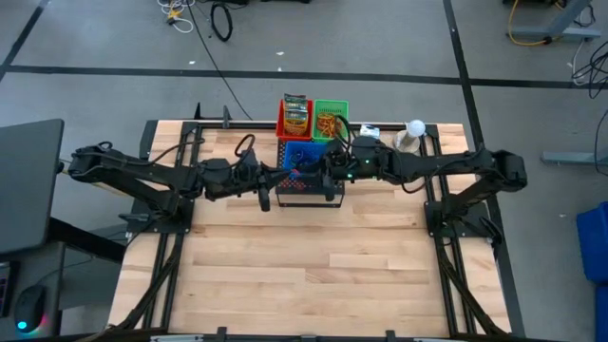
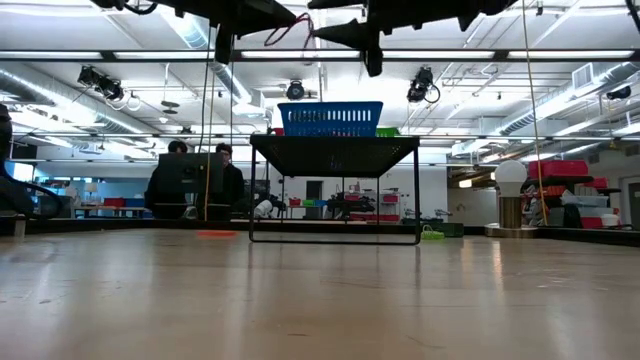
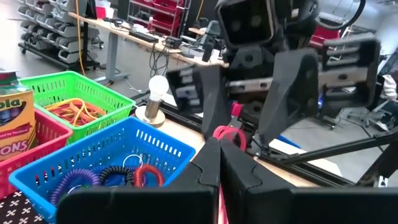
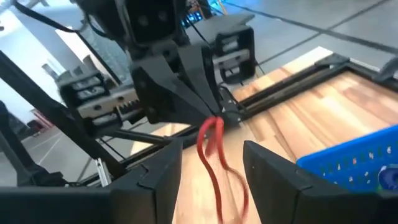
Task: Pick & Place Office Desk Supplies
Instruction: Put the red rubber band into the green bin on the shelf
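Handover in progress, both arms meeting above the blue basket [image 1: 306, 155] at the back-middle of the counter [image 1: 304, 275].

Left claw [image 4: 217, 115]: shut tight, fingertips pinching the top of a red rubber band [image 4: 214, 162]; rest of the band hangs free below it. In the left wrist view the same band shows as a small red loop [image 3: 229, 134] just past that claw's closed tips.

Right claw [image 4: 211, 165]: jaws apart, roughly mid-width, one finger each side of the hanging band, not touching it that I can tell. So it holds nothing; the band's weight is on the left claw alone.

Step, as I read it: band is being passed between arms or carried for a drop. Which way, can't tell.

Bins, rel. to the blue basket: it sits on the black perforated box [image 1: 309, 193] and holds thick loops, purple, black, red [image 3: 144, 176]. Green basket [image 3: 74, 99] just beyond it holds orange/tan bands. Red basket [image 1: 294, 117] beside the green one has a crayon box.

Next move prob. needs: right claw closes on the band's mid-length before left lets go, or left releases over the green basket. Band is limp, thin, so a grip could slip or miss it.
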Controlling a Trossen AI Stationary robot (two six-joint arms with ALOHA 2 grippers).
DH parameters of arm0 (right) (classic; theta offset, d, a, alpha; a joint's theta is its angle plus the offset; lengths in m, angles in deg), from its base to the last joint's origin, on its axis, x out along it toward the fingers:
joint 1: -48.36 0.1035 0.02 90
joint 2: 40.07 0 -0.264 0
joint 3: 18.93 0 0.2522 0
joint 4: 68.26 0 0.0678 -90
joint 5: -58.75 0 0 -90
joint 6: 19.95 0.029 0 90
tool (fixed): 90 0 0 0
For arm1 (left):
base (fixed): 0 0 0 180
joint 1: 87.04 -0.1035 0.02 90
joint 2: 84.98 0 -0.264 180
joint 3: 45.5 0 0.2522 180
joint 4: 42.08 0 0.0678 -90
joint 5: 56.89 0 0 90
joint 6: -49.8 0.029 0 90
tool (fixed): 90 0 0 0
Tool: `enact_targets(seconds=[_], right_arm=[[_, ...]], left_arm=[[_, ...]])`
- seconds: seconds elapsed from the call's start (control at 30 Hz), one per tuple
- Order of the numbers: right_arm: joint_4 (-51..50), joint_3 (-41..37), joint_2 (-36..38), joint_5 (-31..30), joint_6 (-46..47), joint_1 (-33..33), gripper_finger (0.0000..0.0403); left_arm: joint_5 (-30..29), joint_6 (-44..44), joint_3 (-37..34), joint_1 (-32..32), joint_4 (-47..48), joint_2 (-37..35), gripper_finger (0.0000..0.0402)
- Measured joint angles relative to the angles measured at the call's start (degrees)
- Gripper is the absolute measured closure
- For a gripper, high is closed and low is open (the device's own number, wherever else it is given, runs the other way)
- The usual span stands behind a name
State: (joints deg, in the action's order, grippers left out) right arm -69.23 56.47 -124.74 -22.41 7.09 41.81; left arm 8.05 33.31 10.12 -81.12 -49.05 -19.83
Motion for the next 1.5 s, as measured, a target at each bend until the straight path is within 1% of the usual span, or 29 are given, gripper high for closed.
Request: enact_targets(seconds=[0.1, 0.23, 0.43, 0.5, 0.6, 0.67, 0.8, 0.83, 0.87, 1.0, 1.07, 1.17, 1.27, 1.4, 1.5], right_arm=[[-0.01, -0.02, -1.32, 0.0, 0.6, 0.0, 0.0213], [3.59, -0.02, -2.68, 0.04, 0.79, 0.0, 0.0205], [9.35, 0.0, -4.58, 0.88, 0.96, 0.0, 0.0234], [8.8, -0.02, -4.72, 0.9, 1.17, 0.0, 0.0249], [8.93, -0.02, -4.7, 0.93, 0.97, 0.0, 0.0281], [8.88, -0.02, -4.7, 0.95, 0.71, -0.01, 0.031], [8.84, -0.02, -4.7, 0.18, -0.52, -0.13, 0.0381], [8.83, -0.02, -4.7, 0.15, -0.94, -0.13, 0.0391], [8.84, -0.02, -4.7, 0.12, -1.14, -0.13, 0.0394], [7.06, -0.02, -4.08, 0.9, -0.93, -0.97, 0.0385], [5.52, -0.02, -3.16, 0.99, -1.45, -1.55, 0.0393], [2.2, -0.07, -1.03, 1.02, -3.35, -2.6, 0.0396], [-0.93, -0.07, 1.43, 1.01, -3.8, -4.19, 0.0396], [-5.17, -0.07, 4.63, -1.4, -4.65, -6.44, 0.0399], [-7.52, -0.04, 6.21, -3.79, -5.74, -8.98, 0.0399]], left_arm=[[-0.15, 0.04, 0.0, 0.02, -0.22, 0.0, 0.0399], [-0.61, -0.01, 0.0, 0.01, -0.34, 0.0, 0.0399], [-1.05, 0.02, 0.0, 0.0, -0.46, 0.0, 0.0399], [-1.57, 0.02, 0.0, 0.0, -0.43, 0.0, 0.0399], [-2.1, 0.02, 0.0, 0.0, -0.5, 0.0, 0.0399], [-2.12, 0.06, 0.0, 0.0, -0.48, 0.0, 0.0399], [-2.14, 1.05, 0.0, 0.0, -0.48, -0.01, 0.0397], [-2.12, 1.2, 0.0, 0.0, -0.45, -0.12, 0.0394], [-2.05, 1.47, -0.02, 0.0, -0.41, -0.29, 0.0389], [-1.73, 3.89, -0.02, 0.0, 0.51, -2.08, 0.0356], [-1.73, 3.82, -0.02, -0.3, 1.94, -3.8, 0.0336], [-1.7, 1.85, -0.02, -1.1, 5.66, -7.06, 0.0309], [-1.73, 1.66, -0.04, -2.05, 9.17, -10.26, 0.0289], [-1.01, 2.33, -0.13, -4.01, 14.08, -12.72, 0.0285], [4.0, 0.72, -3.39, -6.39, 13.64, -12.91, 0.0302]])
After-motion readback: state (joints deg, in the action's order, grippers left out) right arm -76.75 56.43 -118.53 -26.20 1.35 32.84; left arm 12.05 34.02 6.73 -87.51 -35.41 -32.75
